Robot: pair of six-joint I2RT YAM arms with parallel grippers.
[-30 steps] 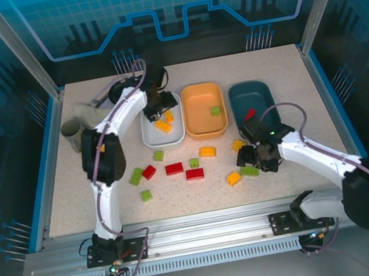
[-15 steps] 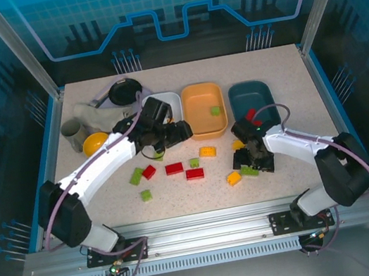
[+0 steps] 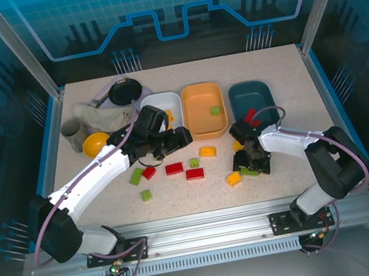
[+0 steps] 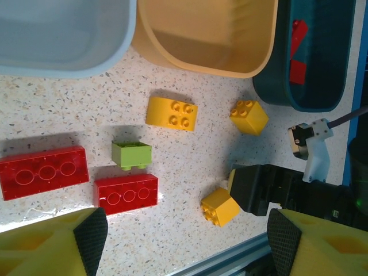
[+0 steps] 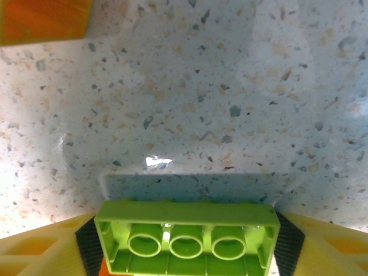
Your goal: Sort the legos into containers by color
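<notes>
Closing on a glossy lime three-holed brick (image 5: 185,229), right jaws aren't yet clamped; left jaws gape

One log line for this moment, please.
left gripper: open over table | right gripper: closing on green brick | teal tray: red bricks inside

From above, the left arm (image 3: 104,170) hides the near end of the white tray (image 3: 170,97) by the table's (image 3: 272,65) far edge. The right gripper (image 3: 250,166) covers most of the green brick (image 5: 184,230). Its wrist camera cuts off the brick's near side. An orange thing (image 5: 40,20) is clipped at that picture's top-left corner, too little showing to name. The left wrist picture crops the orange tray (image 4: 201,52) and teal tray (image 4: 313,86) at its top.
</notes>
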